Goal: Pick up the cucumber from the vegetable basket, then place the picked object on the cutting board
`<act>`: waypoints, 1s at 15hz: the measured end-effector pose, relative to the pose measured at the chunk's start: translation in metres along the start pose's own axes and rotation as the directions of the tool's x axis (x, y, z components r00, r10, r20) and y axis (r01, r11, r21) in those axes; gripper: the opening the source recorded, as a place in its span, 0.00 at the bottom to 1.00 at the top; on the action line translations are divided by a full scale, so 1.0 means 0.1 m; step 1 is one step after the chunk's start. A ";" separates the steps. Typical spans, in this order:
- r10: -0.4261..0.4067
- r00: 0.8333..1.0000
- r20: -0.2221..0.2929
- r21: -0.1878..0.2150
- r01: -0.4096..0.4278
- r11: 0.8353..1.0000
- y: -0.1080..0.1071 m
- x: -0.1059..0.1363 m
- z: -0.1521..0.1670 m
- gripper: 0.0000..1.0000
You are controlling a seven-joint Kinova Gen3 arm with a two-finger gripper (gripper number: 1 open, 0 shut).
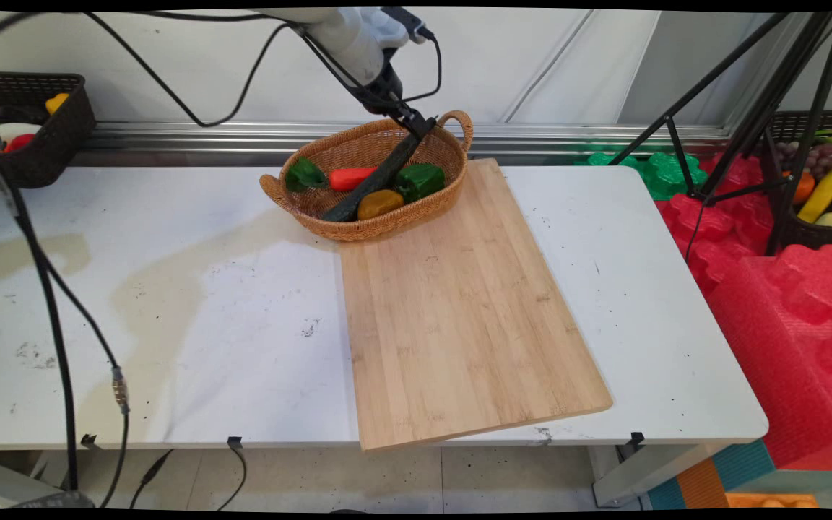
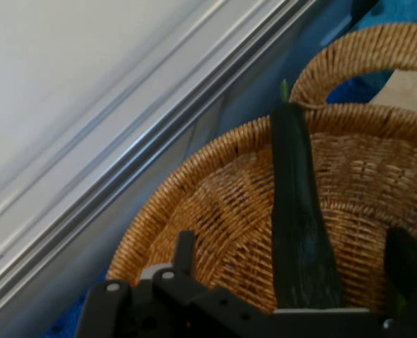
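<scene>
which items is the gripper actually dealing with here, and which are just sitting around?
In play: gripper, cucumber, wicker basket.

Lying about: green pepper, carrot, yellow pepper, leafy green, cutting board, black basket.

Basket [image 1: 358, 148]: woven wicker, tan, coarse ribbed weave, matt; looped handle [image 2: 367, 60] of the same twisted weave.
Cucumber [image 2: 300, 218]: dark green skin, smooth, faint sheen with fine pale streaks.
Green pepper [image 1: 419, 179]: glossy, plastic-looking surface.
Yellow pepper [image 1: 380, 204]: smooth, slight gloss.
Carrot [image 1: 349, 178]: orange-red, smooth, plastic-looking.
Cutting board [image 1: 459, 303]: pale wood, laminated strips, visible grain, matt, unvarnished look.
Table [image 1: 170, 303]: white, smooth hard top, scuffed with dark specks and a dull brownish stain.
Gripper [image 2: 279, 310]: black, matt, hard plastic or metal linkage; cannot tell which.
Wall rail [image 2: 124, 183]: brushed metal, ridged, satin finish.
</scene>
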 end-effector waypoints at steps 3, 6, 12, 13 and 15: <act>-0.002 0.999 0.037 -0.008 0.002 1.000 0.01 0.00 0.22 1.00; -0.009 0.998 0.058 -0.013 0.010 1.000 0.04 -0.01 0.37 1.00; -0.010 0.998 0.055 0.002 0.010 1.000 0.10 -0.08 0.36 0.00; -0.009 0.999 0.048 0.009 0.009 1.000 0.11 -0.09 0.31 0.00; -0.006 1.000 0.025 0.029 0.005 1.000 0.15 -0.10 0.14 0.00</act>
